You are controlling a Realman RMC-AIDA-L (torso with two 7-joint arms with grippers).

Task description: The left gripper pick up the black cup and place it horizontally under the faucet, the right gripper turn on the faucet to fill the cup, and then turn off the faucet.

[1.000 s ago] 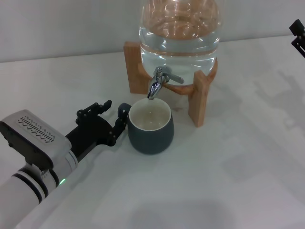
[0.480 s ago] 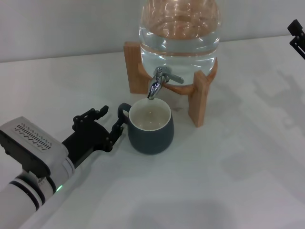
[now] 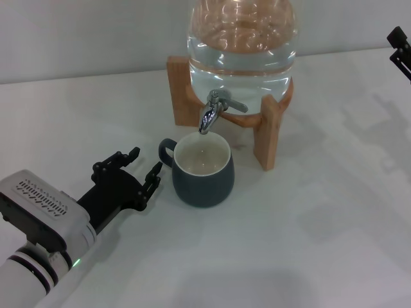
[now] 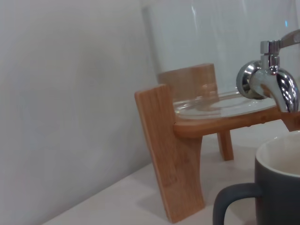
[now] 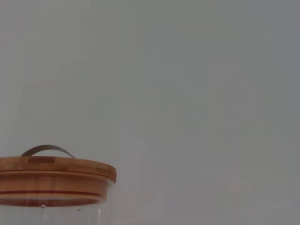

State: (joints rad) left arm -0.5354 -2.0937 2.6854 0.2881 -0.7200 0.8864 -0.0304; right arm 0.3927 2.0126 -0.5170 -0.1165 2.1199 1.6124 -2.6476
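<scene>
Left hand [image 3: 137, 172] drew back, released, off black cup [image 3: 202, 169] under faucet [image 3: 210, 111]; placement done. Right hand [image 3: 401, 46] barely visible, open.

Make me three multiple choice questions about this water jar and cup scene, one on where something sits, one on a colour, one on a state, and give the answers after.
1. Where does the black cup stand?
A. under the faucet spout
B. behind the wooden stand
C. on top of the water jar

2. What colour is the inside of the cup?
A. red
B. cream-white
C. green

3. How is the left gripper now?
A. shut on the cup's handle
B. open, apart from the cup
C. shut on the faucet lever

Answers: 1 A, the spout points down over the cup's rim. 2 B, the head view shows a pale inside. 3 B, its fingers are spread, with table showing between them and the handle. The right gripper waits at the far right edge.
</scene>
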